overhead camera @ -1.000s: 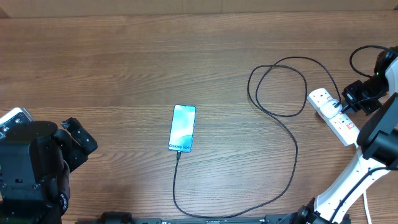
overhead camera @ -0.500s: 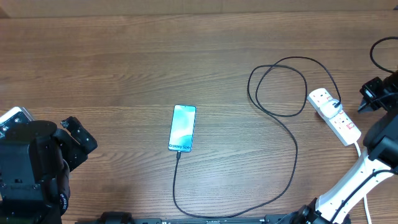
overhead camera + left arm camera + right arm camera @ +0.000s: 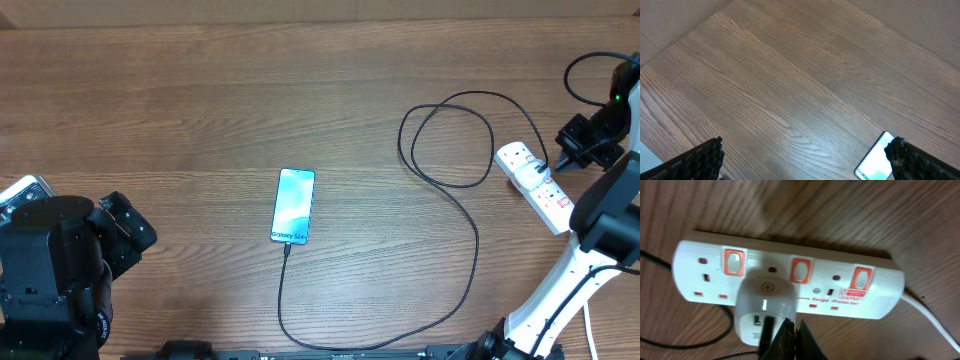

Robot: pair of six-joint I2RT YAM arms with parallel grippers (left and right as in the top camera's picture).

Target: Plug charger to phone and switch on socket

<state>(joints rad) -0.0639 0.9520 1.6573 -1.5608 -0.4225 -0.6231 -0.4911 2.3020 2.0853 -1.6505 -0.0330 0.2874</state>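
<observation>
Hovering at the switches, with the phone end apparently plugged

The jaws of the right gripper (image 3: 792, 336) were clenched, dark tips pressed together with nothing visible between them. They hung just above the white rounded USB adapter (image 3: 762, 300) seated in the white elongated power strip (image 3: 880, 287). In the overhead view that gripper sat right beside the adapter. Three orange-red rocker switches (image 3: 801, 270) ran along the strip. Which one served the adapter, and whether it was on, could not be told.

The long thin black charger cable (image 3: 477, 250) left the adapter and made a double loop on the brown wood-grain desk (image 3: 200, 100). It then swept round near the front edge and rose to the slim rectangular smartphone with the light blue screen (image 3: 293, 205). The phone lay flat mid-desk, well apart from the strip. The cable's small black connector (image 3: 287, 246) met the phone's lower end in line, so the plugging step appeared done, though the port itself was too small to check.

The left gripper (image 3: 128, 232) sat at the desk's left side, jaws spread wide and empty, with a corner of the phone showing in its wrist view.

By this reading, only the switch remained. The closed tips looked suited to pressing it, unless it had already been pressed.
</observation>
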